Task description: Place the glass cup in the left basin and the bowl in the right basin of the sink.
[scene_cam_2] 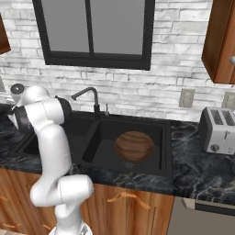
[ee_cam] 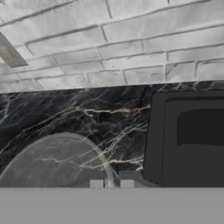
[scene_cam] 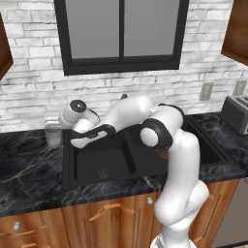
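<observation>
Our hand [scene_cam: 67, 140] is clenched on the glass cup's [scene_cam: 53, 133] rim at the counter's [scene_cam: 29, 164] back edge; we should lift it straight, then carry it into the left basin [scene_cam: 104, 162].

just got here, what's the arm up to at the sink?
The bowl already sits in the right basin of the sink. The arm has reached left to the glass cup, which stands on the counter just beside the left basin. In the hand view the gripper is closed on the cup's rim. The cup isn't in the basin yet.
</observation>
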{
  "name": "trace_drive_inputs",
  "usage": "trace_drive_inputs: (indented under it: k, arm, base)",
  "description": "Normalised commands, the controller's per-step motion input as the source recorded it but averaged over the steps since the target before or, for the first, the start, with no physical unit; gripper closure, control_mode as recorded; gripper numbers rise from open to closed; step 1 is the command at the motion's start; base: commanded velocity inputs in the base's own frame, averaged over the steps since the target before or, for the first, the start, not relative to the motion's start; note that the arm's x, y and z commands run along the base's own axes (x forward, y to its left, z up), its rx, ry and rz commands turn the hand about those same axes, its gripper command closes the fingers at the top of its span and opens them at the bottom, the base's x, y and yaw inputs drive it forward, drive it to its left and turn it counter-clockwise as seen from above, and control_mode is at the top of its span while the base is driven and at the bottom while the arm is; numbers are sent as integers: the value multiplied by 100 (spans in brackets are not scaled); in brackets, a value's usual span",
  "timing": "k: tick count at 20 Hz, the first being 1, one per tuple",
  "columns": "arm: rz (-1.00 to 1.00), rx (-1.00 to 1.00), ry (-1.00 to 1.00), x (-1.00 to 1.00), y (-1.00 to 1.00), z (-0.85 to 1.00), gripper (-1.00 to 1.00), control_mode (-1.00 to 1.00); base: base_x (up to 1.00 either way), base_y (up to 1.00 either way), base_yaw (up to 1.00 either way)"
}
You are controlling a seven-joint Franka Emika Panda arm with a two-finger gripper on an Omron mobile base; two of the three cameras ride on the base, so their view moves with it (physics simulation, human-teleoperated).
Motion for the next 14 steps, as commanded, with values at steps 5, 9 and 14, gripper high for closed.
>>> trace_drive_inputs:
  k: [5,9,14]
  arm:
    - [0,-4,-9,-24,-32,32,100,-100]
    - [1,-7,-8,-41,-41,25,100,-100]
    - [3,-10,-6,-47,-56,4,100,-100]
  base:
    - [0,0,0]
    - [0,0,0]
    - [0,0,0]
